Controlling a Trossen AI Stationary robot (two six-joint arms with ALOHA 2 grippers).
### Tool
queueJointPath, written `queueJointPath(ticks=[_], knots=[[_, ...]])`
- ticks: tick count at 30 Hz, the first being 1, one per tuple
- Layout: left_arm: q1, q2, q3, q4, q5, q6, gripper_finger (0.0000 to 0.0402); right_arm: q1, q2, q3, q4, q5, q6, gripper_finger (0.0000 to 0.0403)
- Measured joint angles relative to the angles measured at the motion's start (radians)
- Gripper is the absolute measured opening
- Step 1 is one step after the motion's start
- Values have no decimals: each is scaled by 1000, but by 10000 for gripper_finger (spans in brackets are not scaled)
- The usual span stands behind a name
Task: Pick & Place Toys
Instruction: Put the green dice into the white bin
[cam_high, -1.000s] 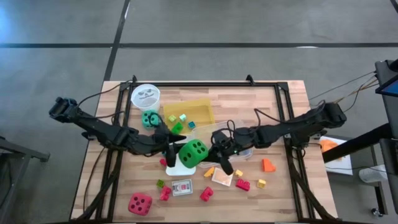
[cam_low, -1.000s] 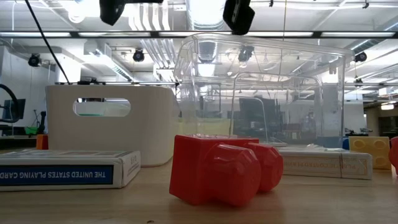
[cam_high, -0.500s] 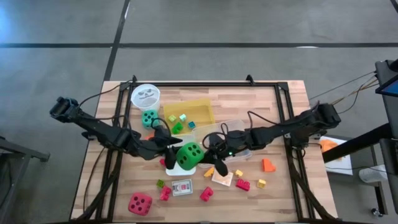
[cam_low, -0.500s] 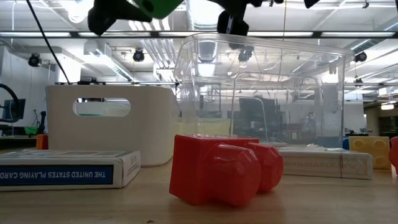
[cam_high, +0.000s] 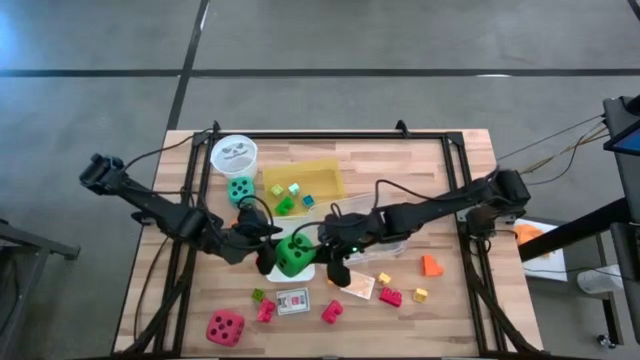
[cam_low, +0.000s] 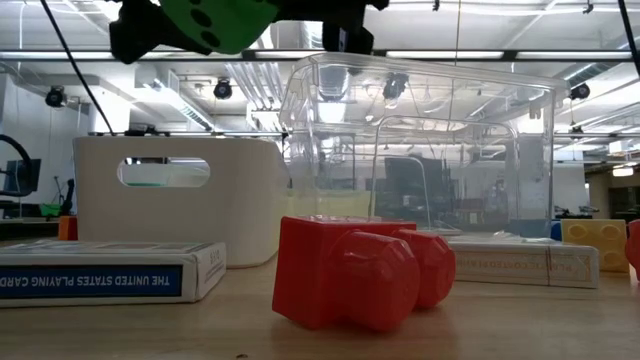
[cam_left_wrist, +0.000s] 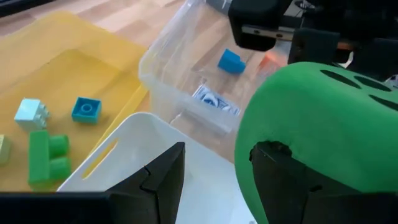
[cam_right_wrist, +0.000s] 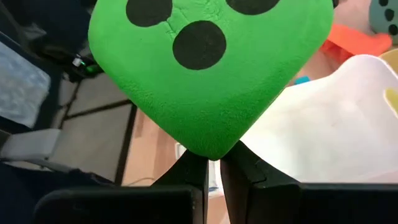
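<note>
The green die with black dots (cam_high: 292, 255) hangs above the white bin (cam_high: 303, 272), between my two grippers. It also shows at the top of the low view (cam_low: 215, 22). My right gripper (cam_high: 328, 262) reaches in from the table's right and is shut on the die (cam_right_wrist: 211, 62). My left gripper (cam_high: 265, 252) is open on the die's left. In the left wrist view (cam_left_wrist: 214, 155) one finger (cam_left_wrist: 277, 177) stands against the die (cam_left_wrist: 323, 112); I cannot tell whether it touches. A teal die (cam_high: 240, 188) and a red die (cam_high: 225, 327) rest on the table. My right gripper pinches a corner of the green die (cam_right_wrist: 211, 149) between its two fingers. The fingers come from the table's right side. The die is lifted clear, above the white bin (cam_right_wrist: 323, 124).
A yellow tray (cam_high: 325, 172) with small blocks and a white cup (cam_high: 234, 153) stand at the back. A clear box (cam_low: 430, 150) stands right of the bin. Card packs (cam_high: 293, 301), red blocks (cam_low: 350, 275) and an orange block (cam_high: 431, 265) lie near the front.
Both grippers have gone toward the table's left edge and down, with the green die between them. The die has come lower over the white bin and now shows at the top of the low view.
</note>
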Motion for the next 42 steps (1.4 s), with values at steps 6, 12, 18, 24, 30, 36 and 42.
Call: queueJointPath(ticks=[6,12,18,24,30,36,42], knots=[[-29,-5,0,-47,-8,-33,187,0,58,104,-107,1,-27,17],[-58,-5,0,-113,-14,-91,187,0,116,183,-166,2,-27,17],[-83,-5,0,-139,-18,-116,187,0,127,220,-210,4,-31,17],[-89,-5,1,-146,-16,-128,187,0,127,230,-232,8,-31,17],[-89,0,1,-135,-15,-131,187,0,127,228,-234,11,-30,17],[-89,0,0,-87,-16,-109,187,0,125,228,-241,2,-30,17],[-67,24,0,-15,-23,-20,187,2,110,228,-267,-10,-26,17]])
